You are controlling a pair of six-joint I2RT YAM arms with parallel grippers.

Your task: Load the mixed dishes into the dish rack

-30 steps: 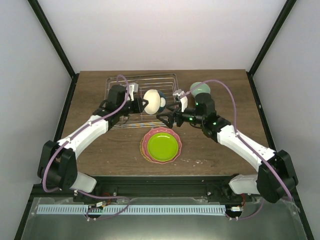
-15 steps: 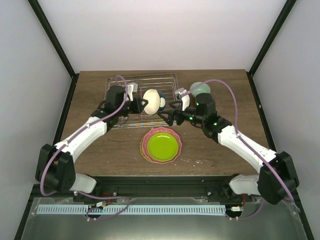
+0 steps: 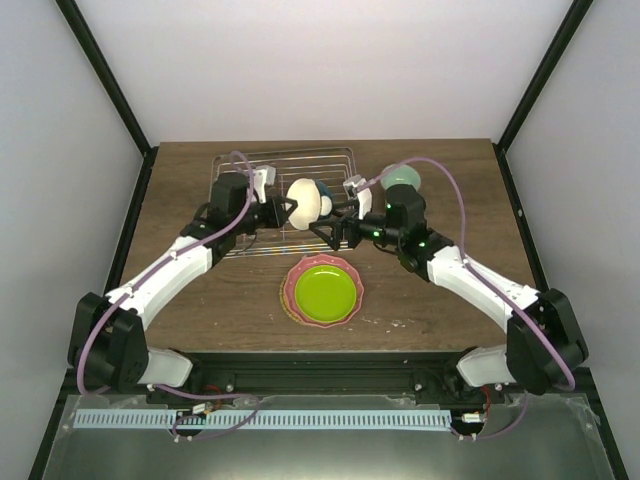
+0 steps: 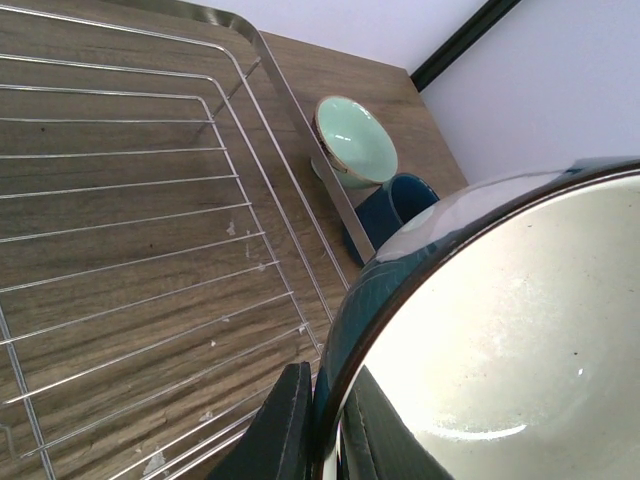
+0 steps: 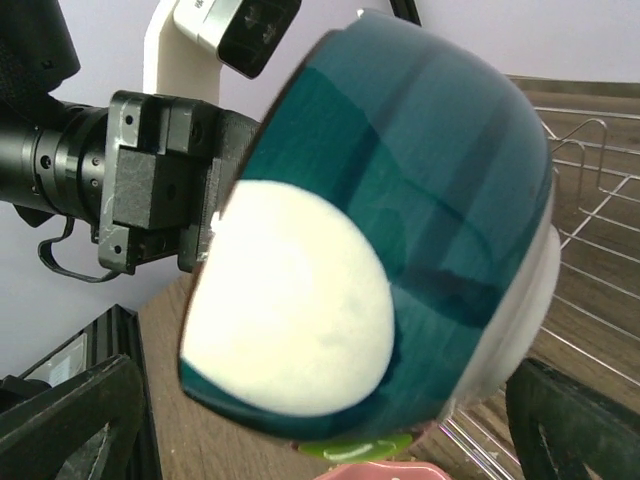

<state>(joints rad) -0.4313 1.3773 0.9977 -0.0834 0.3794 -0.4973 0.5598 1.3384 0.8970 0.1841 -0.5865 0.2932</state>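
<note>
My left gripper (image 3: pixel 288 208) is shut on the rim of the cream bowl (image 3: pixel 304 202), which is cream inside and teal outside, and holds it tilted above the right part of the dish rack (image 3: pixel 280 160). In the left wrist view one finger (image 4: pixel 285 430) sits outside the bowl (image 4: pixel 500 330) and one inside. My right gripper (image 3: pixel 330 232) is open just right of the bowl, its fingers (image 5: pixel 70 420) spread wide around the bowl (image 5: pixel 400 200) without touching it. The lime-green plate (image 3: pixel 325 290) lies on the pink plate (image 3: pixel 290 290) in front of the rack. The mint bowl (image 3: pixel 402 178) and the dark blue mug (image 4: pixel 390 205) stand right of the rack.
The rack's wire floor (image 4: pixel 200 180) shows no dishes in the left wrist view. The mint bowl (image 4: pixel 355 140) leans by the rack's right rim with the mug beside it. Bare wooden table (image 3: pixel 200 300) lies left of the plates.
My right gripper has barely moved, still close to the cream bowl. The left gripper still holds the bowl in nearly the same place.
</note>
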